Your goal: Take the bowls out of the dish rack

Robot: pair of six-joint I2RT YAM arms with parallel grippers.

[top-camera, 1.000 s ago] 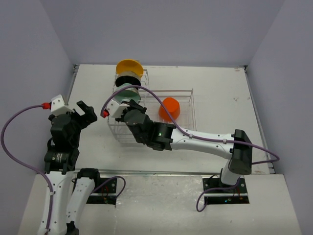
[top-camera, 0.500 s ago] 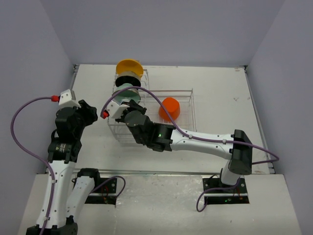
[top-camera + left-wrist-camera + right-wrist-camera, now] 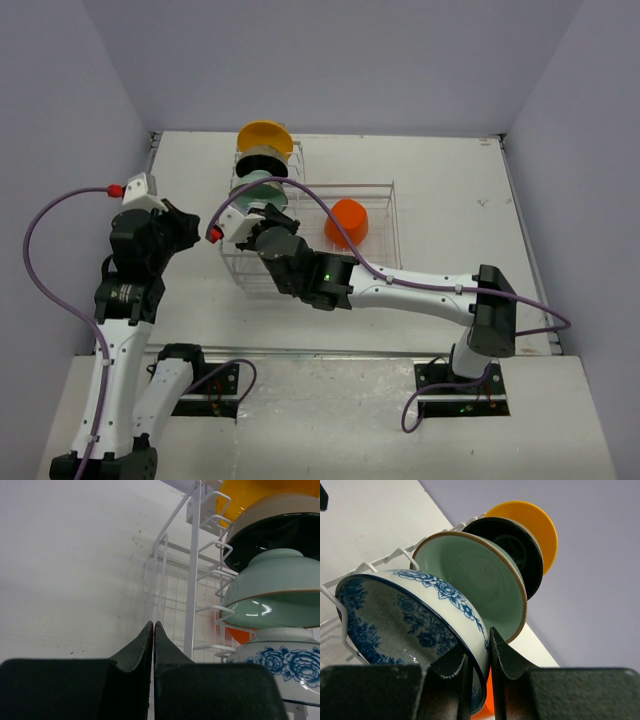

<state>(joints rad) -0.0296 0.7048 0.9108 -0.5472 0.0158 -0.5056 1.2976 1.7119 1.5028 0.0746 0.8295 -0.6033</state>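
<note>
Gripping: your right jaws were clamped on the rim of the blue-and-white bowl [image 3: 405, 615], one finger inside it and one outside.
Left jaws: these were pressed together on nothing, high over the counter [image 3: 65, 580] just beside the dish rack [image 3: 192, 580].
Neighbours: the mint bowl [image 3: 470, 580] stood in the next slot behind, then the black bowl [image 3: 520, 545] and the yellow bowl [image 3: 542, 525]. The orange-red bowl [image 3: 347, 222] lay in the low basket.
Risk: your thin rim pinch could have let the bowl swing or slip. A slanted lift could have snagged the prongs, dragged the rack or knocked the mint bowl.
</note>
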